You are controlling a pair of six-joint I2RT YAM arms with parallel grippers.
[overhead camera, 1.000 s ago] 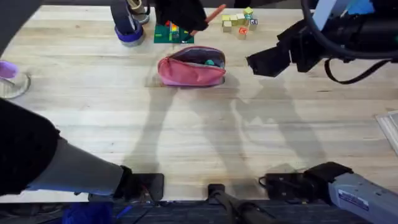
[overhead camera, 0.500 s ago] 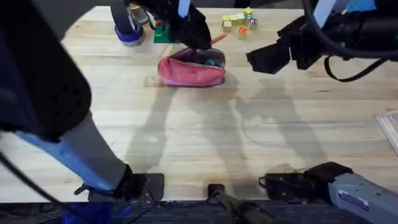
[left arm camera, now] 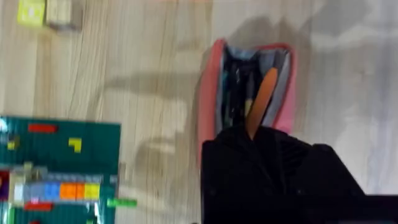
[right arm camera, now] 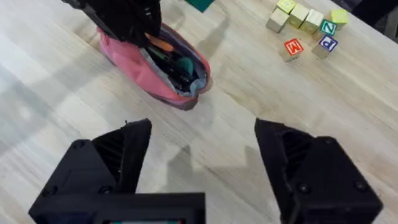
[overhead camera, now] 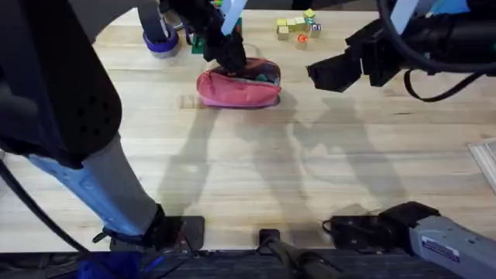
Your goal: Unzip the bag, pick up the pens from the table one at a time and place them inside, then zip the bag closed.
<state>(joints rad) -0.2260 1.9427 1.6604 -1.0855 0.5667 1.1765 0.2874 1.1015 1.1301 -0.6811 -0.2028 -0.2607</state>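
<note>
Pens first: the orange pen (left arm camera: pixel 262 99) is clamped in the left gripper (left arm camera: pixel 252 138), its free end now poking down into the open mouth of the bag (overhead camera: pixel 236 87); a second ago the same pen was held high above the green brick plate (left arm camera: pixel 59 163), and half a second ago it was just at the bag's rim; so the arm has swung it over and begun the insertion. The green pen (right arm camera: pixel 184 65) already lies inside, against the dark lining. The right gripper (right arm camera: pixel 199 163) hangs with fingers wide apart, well off to the bag's side, holding nothing. The bag sits unzipped on the table (overhead camera: pixel 325 163), near its far edge; likely left: release, then zipping.
</note>
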